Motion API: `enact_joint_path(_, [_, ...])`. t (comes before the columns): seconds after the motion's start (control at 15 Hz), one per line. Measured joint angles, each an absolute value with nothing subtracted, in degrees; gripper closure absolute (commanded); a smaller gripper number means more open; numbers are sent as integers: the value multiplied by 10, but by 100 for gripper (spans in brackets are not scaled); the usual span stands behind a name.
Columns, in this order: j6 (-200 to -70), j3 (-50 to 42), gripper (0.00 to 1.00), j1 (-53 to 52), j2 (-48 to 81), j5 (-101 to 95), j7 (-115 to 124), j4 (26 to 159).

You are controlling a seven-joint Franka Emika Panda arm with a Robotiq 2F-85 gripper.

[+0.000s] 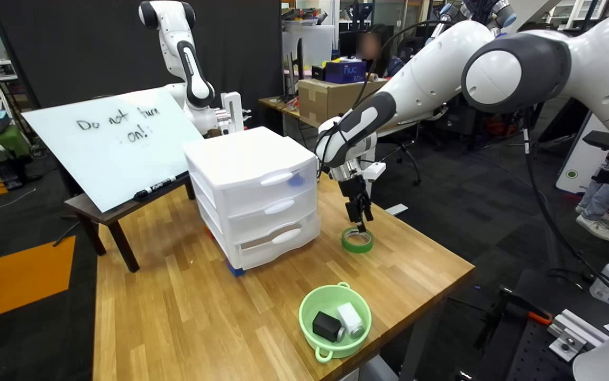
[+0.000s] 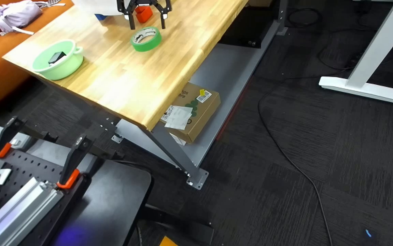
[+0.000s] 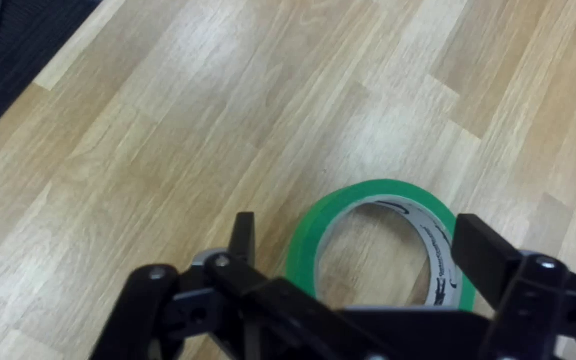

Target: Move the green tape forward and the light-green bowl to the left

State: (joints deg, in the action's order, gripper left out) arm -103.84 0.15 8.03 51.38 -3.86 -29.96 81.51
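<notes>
I've got the wooden bench (image 1: 177,317) in both exterior views. Whiteboard (image 1: 111,151) next: tilted, lettered "Do not turn on!" White drawer unit (image 1: 254,196): on the bench. Light-green bowl (image 1: 325,297): upright near the bench edge, apart from the drawer unit. My pincer (image 2: 148,28): spread wide, fingers down, low by the green tape (image 2: 148,46). Tape lies flat on the bench, between the drawer unit and one bench edge, apart from the bowl. Wrist view gives me one finger each side of the ring, one overlapping its rim; contact, can't tell. Black boxy piece (image 1: 327,326) and white boxy piece (image 1: 350,317): side by side in the bowl.
</notes>
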Motion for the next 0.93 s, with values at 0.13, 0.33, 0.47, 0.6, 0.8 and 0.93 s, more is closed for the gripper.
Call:
enact_joint_path(0.13, [-1056, 1, 0, 79, 513, -41, -276, 818])
enact_joint_path(0.33, [-1090, 1, 0, 78, 513, -43, -239, 825])
enact_joint_path(0.47, [-1112, 0, 0, 78, 513, -44, -218, 834])
enact_joint_path(0.6, [-1132, -1, 0, 78, 512, -44, -204, 845])
enact_joint_path(0.8, [-1152, -3, 0, 78, 511, -44, -196, 863])
enact_joint_path(0.93, [-1162, -3, 0, 78, 510, -44, -194, 874])
